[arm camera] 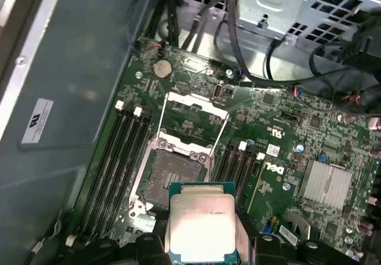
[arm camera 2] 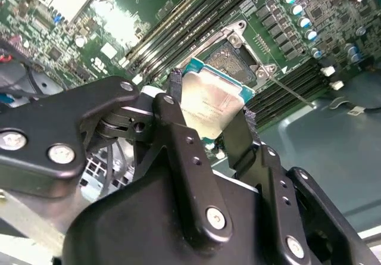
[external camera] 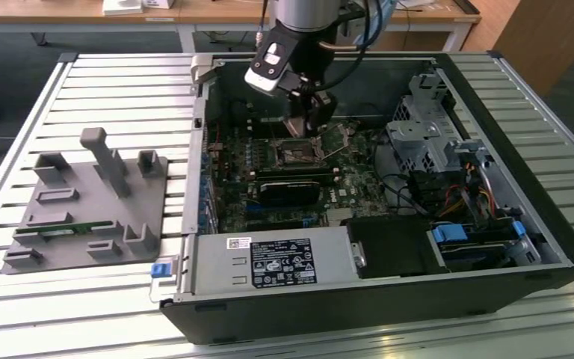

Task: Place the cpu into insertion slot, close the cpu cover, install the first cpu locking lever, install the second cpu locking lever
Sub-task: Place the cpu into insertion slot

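Observation:
My gripper point(arm camera 2: 211, 107) is shut on the cpu point(arm camera 2: 208, 101), a pale silver square chip with a green edge, pinched by two opposite sides between black fingers point(arm camera 2: 247, 125). In the first wrist view the cpu point(arm camera: 201, 223) hangs just above and partly over the near edge of the insertion slot point(arm camera: 172, 178), whose dark centre is bare. The cpu cover point(arm camera: 196, 101) lies swung open beyond the slot, and a thin wire lever point(arm camera 2: 292, 92) stands off beside it. In the exterior view the gripper point(external camera: 309, 123) hovers above the insertion slot point(external camera: 297, 155) inside the open computer case.
Black memory slots point(arm camera: 122, 158) flank the socket. A black card point(external camera: 292, 191) lies just in front of it, a power supply point(external camera: 267, 262) at the case front, a drive cage point(external camera: 427, 127) with cables on the exterior view's right. A grey fixture point(external camera: 87, 202) sits left of the case.

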Motion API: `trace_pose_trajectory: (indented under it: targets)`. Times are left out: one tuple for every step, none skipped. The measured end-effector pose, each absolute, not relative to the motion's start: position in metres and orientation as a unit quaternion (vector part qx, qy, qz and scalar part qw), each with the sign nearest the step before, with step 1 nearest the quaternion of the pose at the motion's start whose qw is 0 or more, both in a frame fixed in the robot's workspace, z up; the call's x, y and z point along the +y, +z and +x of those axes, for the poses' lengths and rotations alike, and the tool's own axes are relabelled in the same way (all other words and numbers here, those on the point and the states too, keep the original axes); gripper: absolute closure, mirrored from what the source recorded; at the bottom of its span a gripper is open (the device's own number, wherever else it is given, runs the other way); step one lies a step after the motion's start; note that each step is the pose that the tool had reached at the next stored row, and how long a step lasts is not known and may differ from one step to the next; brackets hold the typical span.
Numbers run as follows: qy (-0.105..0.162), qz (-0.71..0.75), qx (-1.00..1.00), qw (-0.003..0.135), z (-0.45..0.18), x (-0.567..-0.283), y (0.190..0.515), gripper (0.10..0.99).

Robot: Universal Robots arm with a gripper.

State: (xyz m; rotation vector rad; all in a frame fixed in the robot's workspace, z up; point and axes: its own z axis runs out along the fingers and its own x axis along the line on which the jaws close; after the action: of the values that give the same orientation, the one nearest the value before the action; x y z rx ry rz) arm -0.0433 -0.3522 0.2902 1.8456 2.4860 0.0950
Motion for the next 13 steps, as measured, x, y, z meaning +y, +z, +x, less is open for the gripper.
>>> trace_pose_trajectory:
  targets:
    - [0.03,0.6,0.799,0.022,-0.0433,-0.3522,0.2894,0.561]
    - [0.03,0.604,0.796,0.022,-0.0433,-0.3522,0.2886,0.561]
    - [0.03,0.607,0.794,0.023,-0.0433,-0.3522,0.2878,0.561]
    - [0.03,0.608,0.793,0.023,-0.0433,-0.3522,0.2872,0.561]
    - [0.03,0.609,0.792,0.023,-0.0433,-0.3522,0.2867,0.561]
    - [0.03,0.61,0.792,0.023,-0.0433,-0.3522,0.2862,0.561]
    - [0.03,0.61,0.792,0.023,-0.0433,-0.3522,0.2859,0.561]
    - [0.029,0.61,0.792,0.023,-0.0433,-0.3522,0.2857,0.561]
    - [0.029,0.61,0.792,0.024,-0.0433,-0.3522,0.2852,0.561]
    - [0.029,0.61,0.792,0.024,-0.0433,-0.3522,0.2847,0.561]
    - [0.028,0.61,0.792,0.024,-0.0433,-0.3522,0.2843,0.561]
    - [0.028,0.61,0.792,0.025,-0.0433,-0.3522,0.2838,0.561]
    - [0.028,0.61,0.792,0.025,-0.0433,-0.3522,0.2833,0.561]
